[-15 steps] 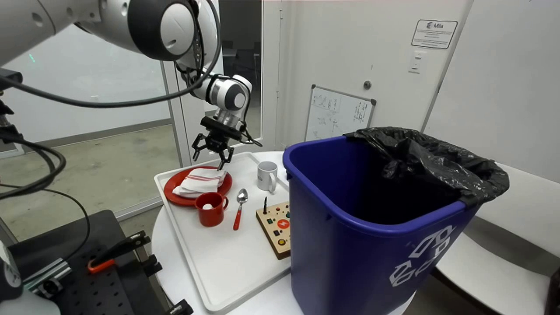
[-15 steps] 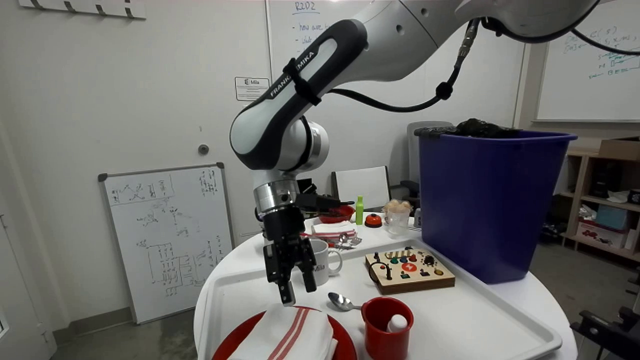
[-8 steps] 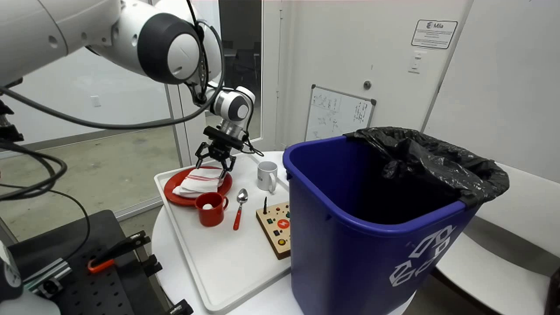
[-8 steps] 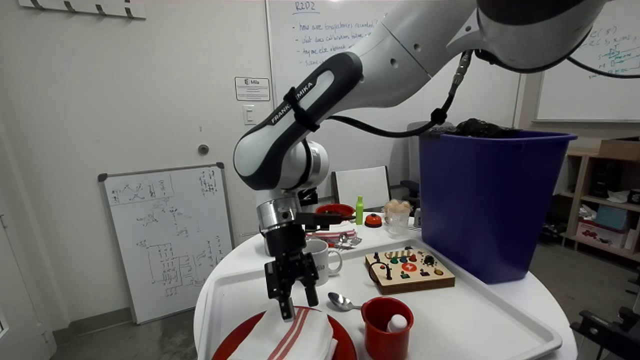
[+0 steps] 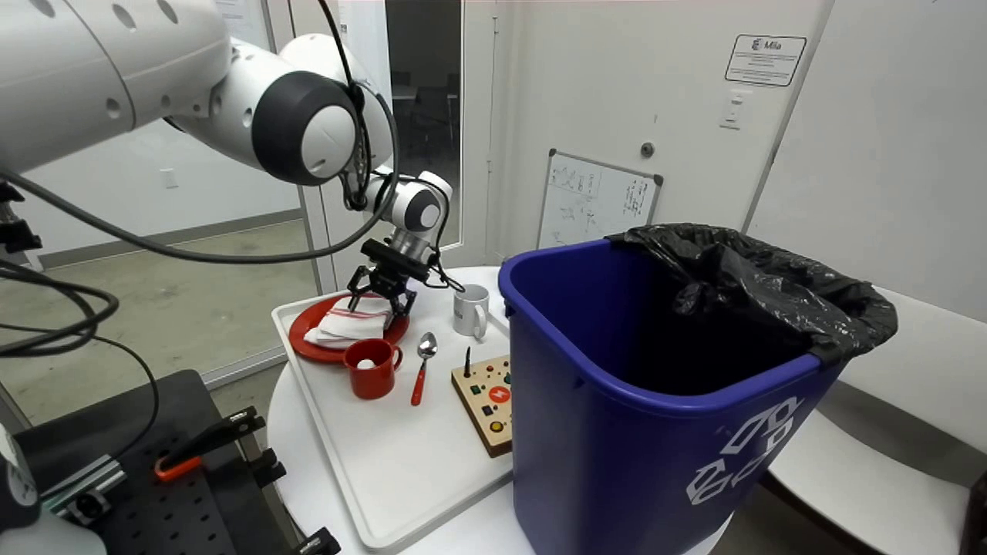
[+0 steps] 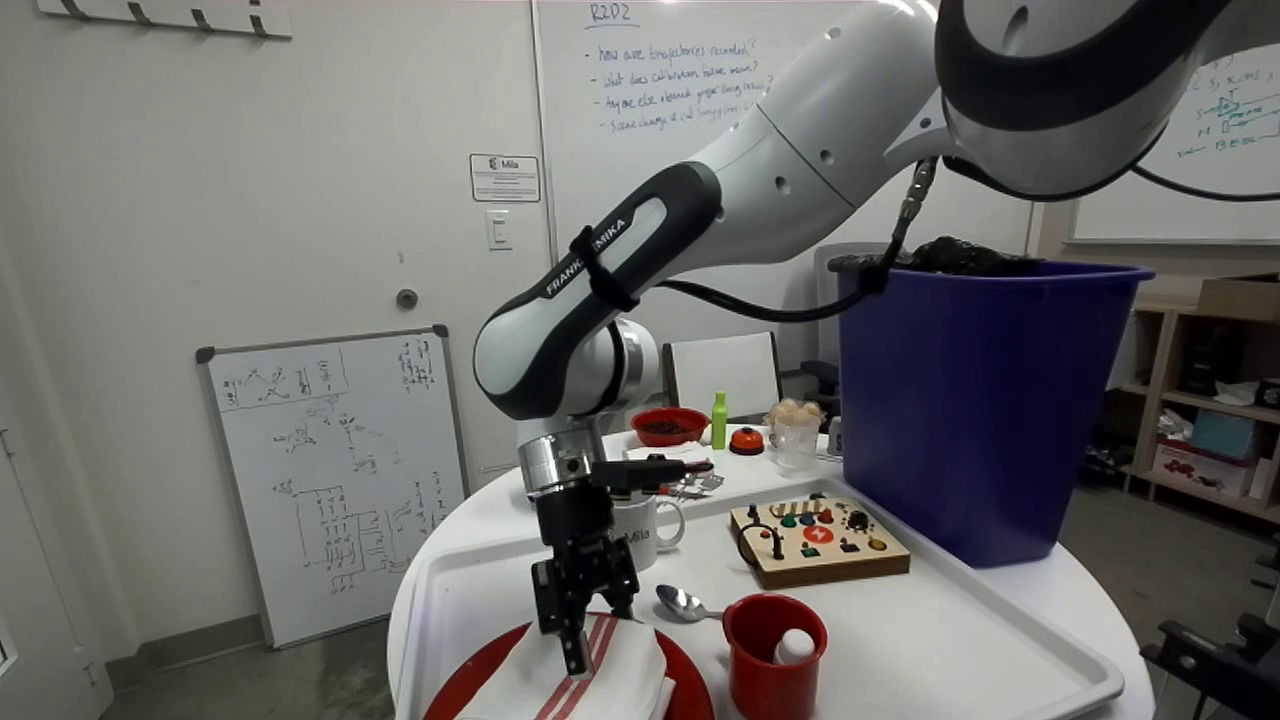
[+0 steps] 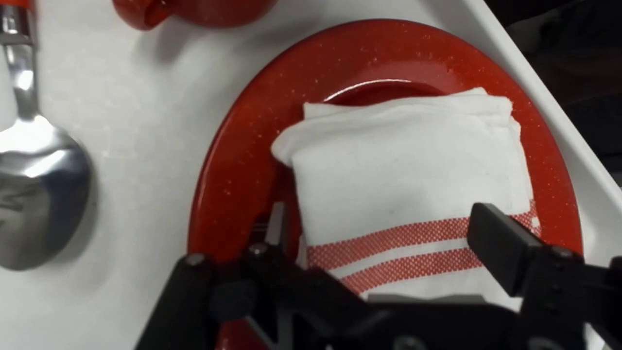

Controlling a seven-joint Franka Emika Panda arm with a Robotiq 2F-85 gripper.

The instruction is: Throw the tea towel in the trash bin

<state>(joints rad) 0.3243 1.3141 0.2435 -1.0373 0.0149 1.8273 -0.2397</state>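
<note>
The tea towel (image 5: 351, 322), white with red stripes, lies folded on a red plate (image 5: 304, 333); in an exterior view the towel (image 6: 612, 682) is cut off by the lower edge. My gripper (image 5: 376, 310) is open, low over the plate. In the wrist view the gripper (image 7: 384, 224) straddles the towel (image 7: 403, 170): one finger is over the plate just beside the towel's edge, the other over the striped part near the opposite edge. I cannot tell whether the fingertips touch anything. The blue trash bin (image 5: 594, 455) with a black bag stands apart; it also shows in an exterior view (image 6: 970, 420).
A red mug (image 5: 372, 376) and a spoon (image 5: 420, 378) lie close to the plate. A white mug (image 5: 469, 308) and a wooden button board (image 5: 484, 408) stand on the white tray (image 5: 416, 493). The tray's raised rim runs close by the plate.
My arm and open gripper have moved down to the towel on the plate. The towel, plate and bin have not moved.
</note>
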